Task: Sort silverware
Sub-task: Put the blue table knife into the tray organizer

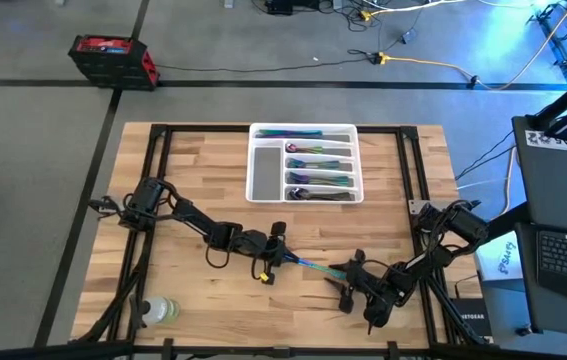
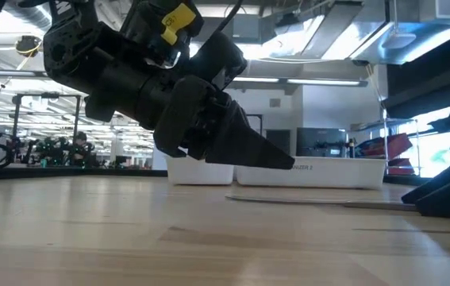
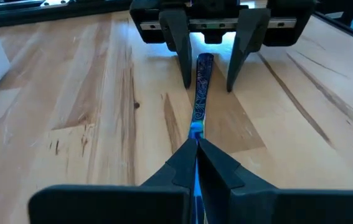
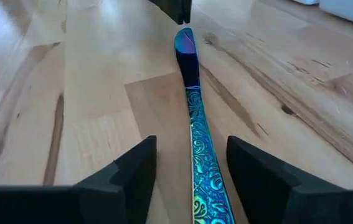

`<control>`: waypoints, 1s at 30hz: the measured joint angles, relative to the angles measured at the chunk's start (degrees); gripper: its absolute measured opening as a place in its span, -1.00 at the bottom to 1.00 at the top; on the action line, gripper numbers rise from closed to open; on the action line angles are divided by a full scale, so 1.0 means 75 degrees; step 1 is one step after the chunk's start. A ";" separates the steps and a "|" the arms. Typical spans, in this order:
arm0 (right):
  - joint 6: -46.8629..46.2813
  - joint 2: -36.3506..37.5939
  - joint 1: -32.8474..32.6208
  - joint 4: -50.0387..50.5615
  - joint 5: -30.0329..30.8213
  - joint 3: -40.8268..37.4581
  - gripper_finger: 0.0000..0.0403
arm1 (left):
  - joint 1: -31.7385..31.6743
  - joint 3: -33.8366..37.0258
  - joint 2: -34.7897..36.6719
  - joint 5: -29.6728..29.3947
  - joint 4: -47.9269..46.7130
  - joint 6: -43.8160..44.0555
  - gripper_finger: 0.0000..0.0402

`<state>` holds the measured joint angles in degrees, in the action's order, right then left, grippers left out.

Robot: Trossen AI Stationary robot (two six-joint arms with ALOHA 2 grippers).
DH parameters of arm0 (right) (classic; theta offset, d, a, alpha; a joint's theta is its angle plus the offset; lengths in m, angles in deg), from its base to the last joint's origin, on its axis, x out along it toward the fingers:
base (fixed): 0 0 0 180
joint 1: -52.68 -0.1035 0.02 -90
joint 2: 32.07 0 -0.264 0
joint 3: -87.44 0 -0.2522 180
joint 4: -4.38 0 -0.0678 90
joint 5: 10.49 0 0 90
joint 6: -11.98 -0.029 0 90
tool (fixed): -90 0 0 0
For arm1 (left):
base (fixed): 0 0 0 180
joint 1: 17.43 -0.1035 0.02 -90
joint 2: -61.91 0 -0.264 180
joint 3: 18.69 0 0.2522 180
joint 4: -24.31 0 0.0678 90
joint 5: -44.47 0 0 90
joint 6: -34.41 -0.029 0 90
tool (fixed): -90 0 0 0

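Observation:
One slim piece of iridescent blue-teal silverware [image 1: 311, 266] lies between my two grippers near the table's front middle. My left gripper [image 1: 281, 256] is shut and empty above the end that points toward the table's left. My right gripper [image 4: 192, 171] is open. Its two fingers stand on either side of the patterned handle [image 4: 196, 149], with a gap on each side. In the left wrist view the piece [image 3: 200, 93] runs away from my left fingers to the right gripper [image 3: 210, 68]. More silverware lies in the white tray [image 1: 306, 162]. My left gripper hovers over the piece's smooth narrow end [image 3: 195, 134] with its two shut fingers. The fingers come from the table's left, slanting a little downward, and hover above the piece. The piece sticks out beyond the fingertips toward the right gripper. Its handle end rests on the table.
The white compartmented tray [image 1: 263, 175] stands at the table's far middle, with one wide compartment bare. A clear bottle [image 1: 158, 310] lies at the front left corner. Black frame rails [image 1: 158, 160] run along the table's sides. Bare wood lies between the grippers and the tray.

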<state>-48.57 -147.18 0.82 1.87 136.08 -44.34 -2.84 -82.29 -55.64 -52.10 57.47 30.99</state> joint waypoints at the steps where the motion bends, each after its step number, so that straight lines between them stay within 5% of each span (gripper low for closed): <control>1: -0.0002 0.0000 0.0002 0.0026 0.0006 0.0000 -0.21 | 0.0011 0.0000 0.0000 0.0000 0.0005 0.0000 -1.00; 19: -0.0017 0.0000 0.0017 0.0226 0.0181 -0.0007 -0.78 | 0.0022 0.0000 0.0000 0.0000 0.0006 0.0000 -1.00; 30: 0.0103 0.0010 0.0017 0.0181 0.0279 0.0001 -0.80 | 0.0266 -0.0337 0.0404 -0.0001 0.0107 -0.0400 -1.00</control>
<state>-47.80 -147.10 0.95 3.23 138.18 -44.33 -0.85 -84.82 -52.61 -52.10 58.27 27.99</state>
